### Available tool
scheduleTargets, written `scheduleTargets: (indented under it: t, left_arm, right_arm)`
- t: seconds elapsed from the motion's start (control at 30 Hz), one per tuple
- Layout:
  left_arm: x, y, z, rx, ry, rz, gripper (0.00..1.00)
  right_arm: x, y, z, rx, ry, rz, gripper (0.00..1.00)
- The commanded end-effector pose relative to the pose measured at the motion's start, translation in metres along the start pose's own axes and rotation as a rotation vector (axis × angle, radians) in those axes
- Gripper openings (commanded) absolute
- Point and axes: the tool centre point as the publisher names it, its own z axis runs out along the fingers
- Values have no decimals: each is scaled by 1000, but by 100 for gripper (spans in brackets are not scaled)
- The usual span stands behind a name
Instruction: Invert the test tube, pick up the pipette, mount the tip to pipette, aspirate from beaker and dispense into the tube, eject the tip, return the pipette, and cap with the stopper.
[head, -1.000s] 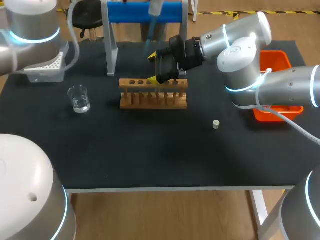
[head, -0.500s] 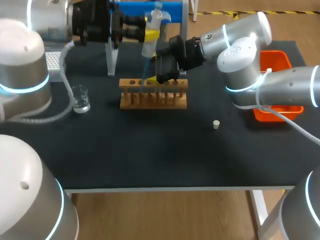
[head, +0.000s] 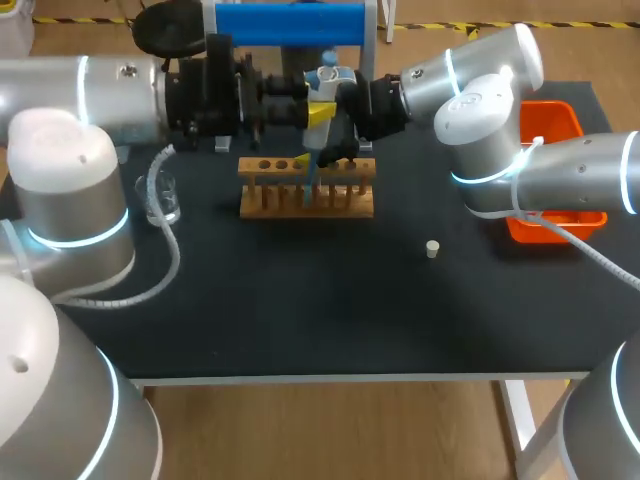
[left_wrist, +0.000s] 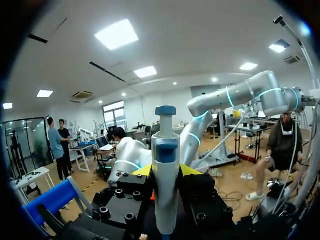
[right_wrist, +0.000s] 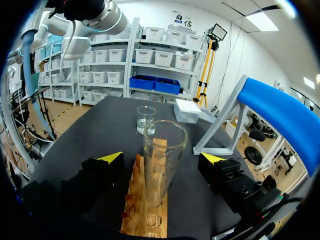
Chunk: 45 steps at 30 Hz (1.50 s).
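Observation:
My left gripper (head: 318, 110) is shut on a white and blue pipette (head: 326, 78), held upright above the wooden rack (head: 270, 198). The pipette's blue tip (head: 311, 178) points down at the rack's middle holes. In the left wrist view the pipette (left_wrist: 165, 165) stands between the yellow-tipped fingers of that gripper (left_wrist: 165, 172). My right gripper (head: 326, 154) is at the rack, open. A clear test tube (right_wrist: 163, 159) stands in the rack (right_wrist: 150, 212), mouth up, between the fingers of the right gripper (right_wrist: 161, 159), which stand apart from it. The beaker (head: 160, 197) is left of the rack.
A small stopper (head: 432, 248) lies on the black table (head: 300, 300) right of the rack. An orange bin (head: 552, 128) sits at the right edge. A blue-topped stand (head: 290, 22) rises behind the rack. Beyond the beaker (right_wrist: 145, 119) sits a white tip box (right_wrist: 189, 111).
My left arm has come down and toward the front with the pipette and now holds it over the rack beside the right gripper. The right arm has stayed still.

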Motion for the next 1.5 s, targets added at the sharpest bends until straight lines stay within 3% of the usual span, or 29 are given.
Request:
scheduleTargets:
  t: [0.03,0.9,1.2,1.5]
  left_arm:
    - [4,2,3,18,-46,3,0]
    - [1,8,8,40,-52,-17,0]
    - [1,8,8,40,-52,-17,0]
    - [1,8,8,40,-52,-17,0]
  right_arm:
    - [-1,0,0,2,5,0,100]
    - [-1,0,0,2,5,0,100]
    - [9,-7,-36,-1,-9,-13,100]
    - [31,-2,-96,-22,-21,-56,100]
